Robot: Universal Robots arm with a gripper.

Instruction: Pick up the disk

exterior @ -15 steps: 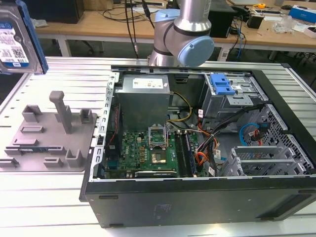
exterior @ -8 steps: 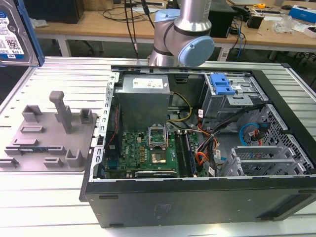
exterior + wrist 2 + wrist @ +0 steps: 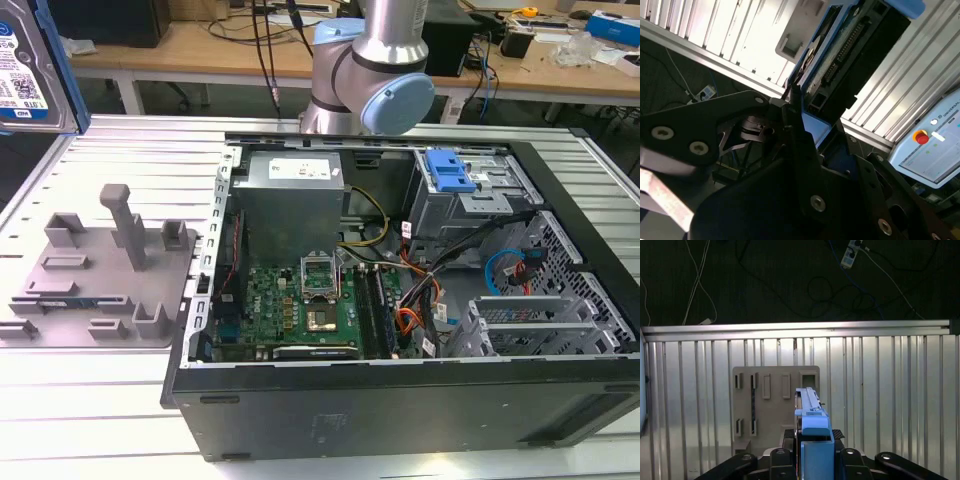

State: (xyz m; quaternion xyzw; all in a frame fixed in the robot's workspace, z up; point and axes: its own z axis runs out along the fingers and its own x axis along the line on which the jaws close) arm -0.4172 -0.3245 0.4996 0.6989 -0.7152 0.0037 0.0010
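The disk (image 3: 28, 62), silver with a white-and-blue label and a blue side rail, hangs high at the exterior view's far left, well above the table. In the first wrist view the disk (image 3: 812, 412) stands edge-on between the black fingers of my gripper (image 3: 815, 457), its blue rail towards the camera, over the grey slotted holder tray (image 3: 772, 415). The second wrist view shows the disk's (image 3: 850, 55) dark underside and connector edge, with my gripper (image 3: 805, 117) shut on it.
The grey holder tray (image 3: 100, 270) lies on the ribbed aluminium table at the exterior view's left. An open computer case (image 3: 400, 400) holds a motherboard, cables and a blue drive-bay caddy (image 3: 448, 170). A control pendant (image 3: 935, 145) lies beyond the table edge.
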